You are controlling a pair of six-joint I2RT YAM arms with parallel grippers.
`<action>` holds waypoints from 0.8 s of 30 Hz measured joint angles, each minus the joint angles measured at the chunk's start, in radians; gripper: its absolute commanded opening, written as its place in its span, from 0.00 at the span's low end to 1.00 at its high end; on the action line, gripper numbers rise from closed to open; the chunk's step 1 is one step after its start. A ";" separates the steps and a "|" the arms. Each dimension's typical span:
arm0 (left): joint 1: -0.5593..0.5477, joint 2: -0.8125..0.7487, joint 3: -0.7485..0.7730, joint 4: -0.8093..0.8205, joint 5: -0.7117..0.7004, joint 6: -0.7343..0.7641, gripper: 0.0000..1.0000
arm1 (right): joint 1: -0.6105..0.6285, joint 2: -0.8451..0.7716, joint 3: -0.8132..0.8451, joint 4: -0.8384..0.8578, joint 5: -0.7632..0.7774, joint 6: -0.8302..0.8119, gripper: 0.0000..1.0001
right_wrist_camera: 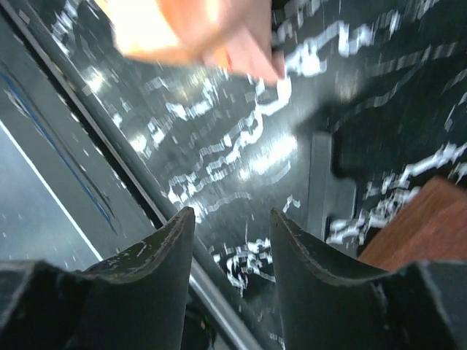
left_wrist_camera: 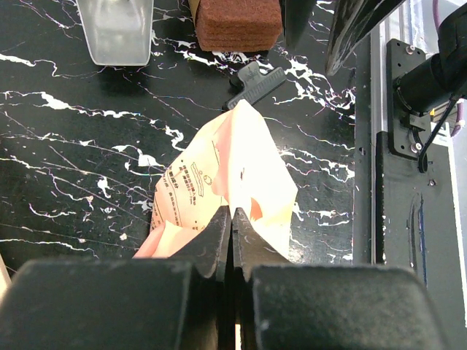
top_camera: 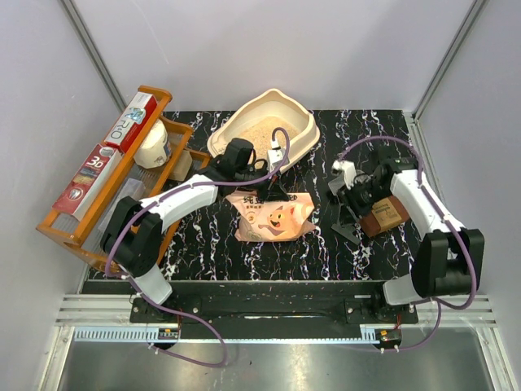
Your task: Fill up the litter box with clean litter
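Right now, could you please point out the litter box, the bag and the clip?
Litter box (top_camera: 286,98): top view, peaked back rim.
Bag (top_camera: 273,216): top view, printed face.
Clip (left_wrist_camera: 257,79): left wrist view, body.

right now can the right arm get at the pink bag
Probably yes: the right gripper is open and empty, the pink bag lies close beside it with nothing between, though the left gripper pinches the bag's far edge.

open: bare table (top_camera: 383,122) right of the litter box (top_camera: 240,112) | left of it: orange rack (top_camera: 155,94) stood close | in front: left arm (top_camera: 187,195) and pink bag (top_camera: 273,216) lay across | front-right: right arm (top_camera: 415,195), brown block (top_camera: 387,216) blocked
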 measured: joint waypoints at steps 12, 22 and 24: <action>0.000 0.000 0.005 -0.016 -0.002 0.002 0.00 | -0.002 0.160 -0.122 0.049 0.311 0.031 0.54; -0.006 0.000 0.005 -0.023 -0.002 0.021 0.00 | -0.002 0.237 -0.121 0.131 0.399 0.083 0.56; -0.007 0.000 0.006 -0.025 -0.002 0.026 0.00 | -0.002 0.249 -0.121 0.144 0.397 0.082 0.55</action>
